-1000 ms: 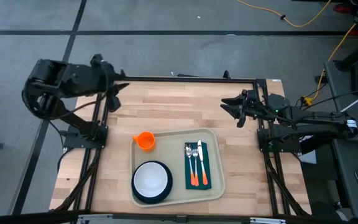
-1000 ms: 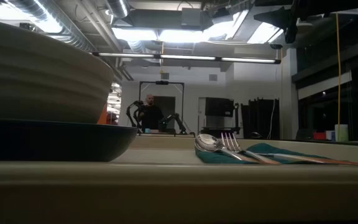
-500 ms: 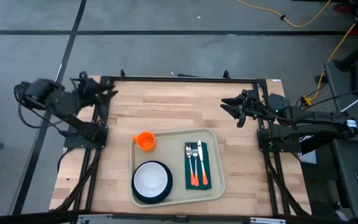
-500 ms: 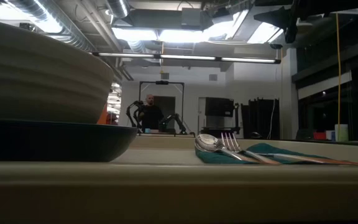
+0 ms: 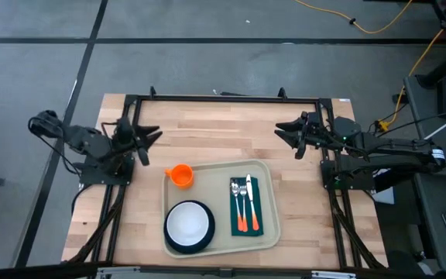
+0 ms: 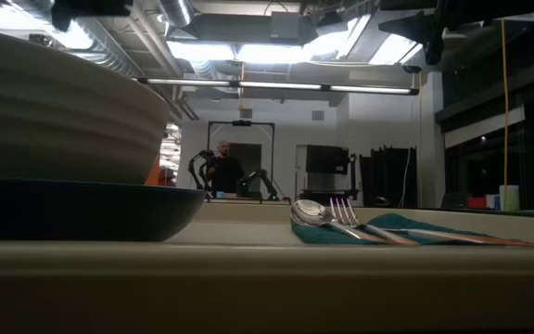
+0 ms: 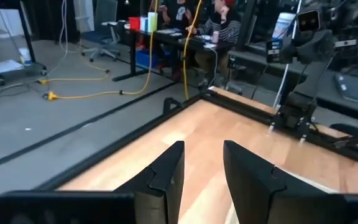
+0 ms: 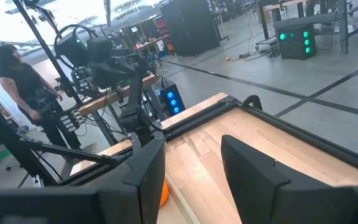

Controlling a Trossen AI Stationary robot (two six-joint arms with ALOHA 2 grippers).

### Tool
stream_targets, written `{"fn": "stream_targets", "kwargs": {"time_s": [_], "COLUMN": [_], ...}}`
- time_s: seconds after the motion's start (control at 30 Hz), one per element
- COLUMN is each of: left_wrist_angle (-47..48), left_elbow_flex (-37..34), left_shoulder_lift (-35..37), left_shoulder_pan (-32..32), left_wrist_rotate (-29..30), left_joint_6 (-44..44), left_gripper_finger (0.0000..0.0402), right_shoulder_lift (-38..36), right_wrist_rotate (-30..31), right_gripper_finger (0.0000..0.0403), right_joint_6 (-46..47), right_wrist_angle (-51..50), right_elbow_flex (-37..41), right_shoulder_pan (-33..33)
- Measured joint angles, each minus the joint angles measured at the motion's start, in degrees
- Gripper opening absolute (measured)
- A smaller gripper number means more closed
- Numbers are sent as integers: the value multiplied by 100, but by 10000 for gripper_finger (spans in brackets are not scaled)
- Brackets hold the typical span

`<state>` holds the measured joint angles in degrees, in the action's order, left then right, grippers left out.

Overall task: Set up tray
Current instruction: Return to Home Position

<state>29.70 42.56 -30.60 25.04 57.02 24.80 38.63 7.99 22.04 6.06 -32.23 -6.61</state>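
The beige tray (image 5: 268, 232) lies on the wooden table's near middle. On it stand an orange cup (image 5: 180, 175) in the far left corner and a white bowl (image 5: 188, 222) on a dark teal plate (image 5: 170, 240). A green napkin (image 5: 256, 209) on it carries cutlery (image 5: 242, 203) with orange handles. My left gripper (image 5: 152, 139) hovers open by the table's left edge, left of the cup. My right gripper (image 5: 286, 138) hovers open by the right edge, above bare wood. In the wrist views the left gripper (image 7: 202, 163) and the right gripper (image 8: 192, 158) have nothing between their fingers.
A black frame (image 5: 223, 98) runs round the table's far and side edges. Bare wood (image 5: 215, 136) lies between the two grippers, beyond the tray. In the low view the bowl (image 6: 54, 111) and spoon (image 6: 309, 213) stand close in front; a person (image 6: 222, 170) is in the room behind.
My left arm has folded back and sunk toward the table's left edge. Its gripper has come down and toward the near side, and now points across the table near the cup. My right arm and everything on the tray have kept still.
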Motion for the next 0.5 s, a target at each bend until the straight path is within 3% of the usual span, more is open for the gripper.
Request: {"fn": "stream_targets", "kwargs": {"time_s": [0.13, 0.33, 0.5], "left_wrist_angle": [-775, -1374, -1450], "left_elbow_flex": [-736, -1278, -1315], "left_shoulder_lift": [182, 286, 313], "left_shoulder_pan": [-2, 0, 0], "left_wrist_rotate": [-30, -349, -830], "left_joint_6": [-1, -1, -159], "left_gripper_finger": [99, 63, 22], "right_shoulder_lift": [4, 171, 476], "right_wrist_rotate": [-70, -638, -1514], "right_gripper_finger": [163, 159, 107], "right_joint_6": [-4, -196, -663], "right_wrist_angle": [-137, -176, -2], "right_elbow_flex": [0, 0, 0], "right_shoulder_pan": [0, -1, -1]}}
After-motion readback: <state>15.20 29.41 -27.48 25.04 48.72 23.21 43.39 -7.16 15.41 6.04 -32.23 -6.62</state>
